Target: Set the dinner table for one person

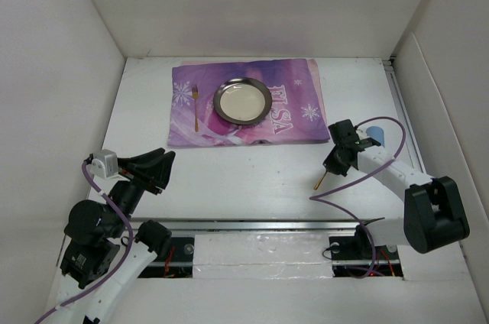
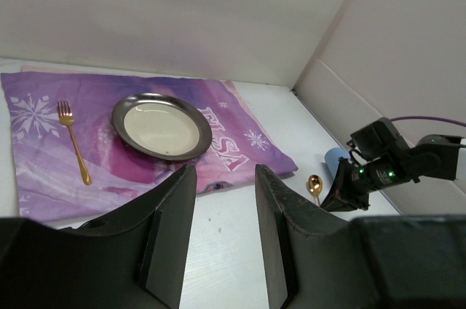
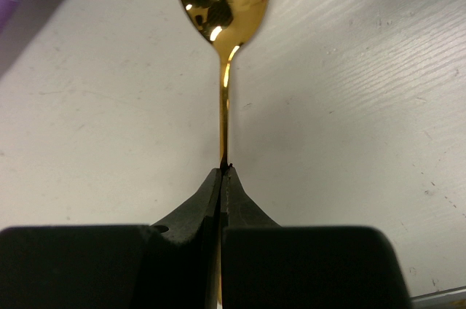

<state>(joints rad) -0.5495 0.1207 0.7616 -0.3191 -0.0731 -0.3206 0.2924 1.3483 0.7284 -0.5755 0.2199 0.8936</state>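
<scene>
Table [image 1: 252, 179], white and flat, fills the floor of a box with white walls [image 1: 69, 72] rising at the far, left and right edges. A purple printed mat [image 1: 302, 91] lies against the far part of it, a little left of centre. Its far edge is near the back wall, and a bare strip of table runs down each side of it. Most of the near half of the table is bare.

A round metal plate [image 1: 242, 101] sits in the middle of the mat. A gold fork [image 1: 195, 106] lies on the mat just left of the plate, apart from it, tines toward the far wall.

On the right side, near the mat's near-right corner, the right fingers [image 3: 222, 178] are pressed together on the thin handle of a gold spoon [image 3: 222, 3]. Its handle end sticks out past the tips toward the near left. I cannot tell whether the bowl touches the table. A pale blue thing [image 1: 374, 137] sits just beside that arm, mostly hidden. A purple cable [image 1: 386, 167] loops over the table by the right arm.

The left fingers [image 1: 157, 171] hang apart and empty over the near-left part of the table, short of the mat.
</scene>
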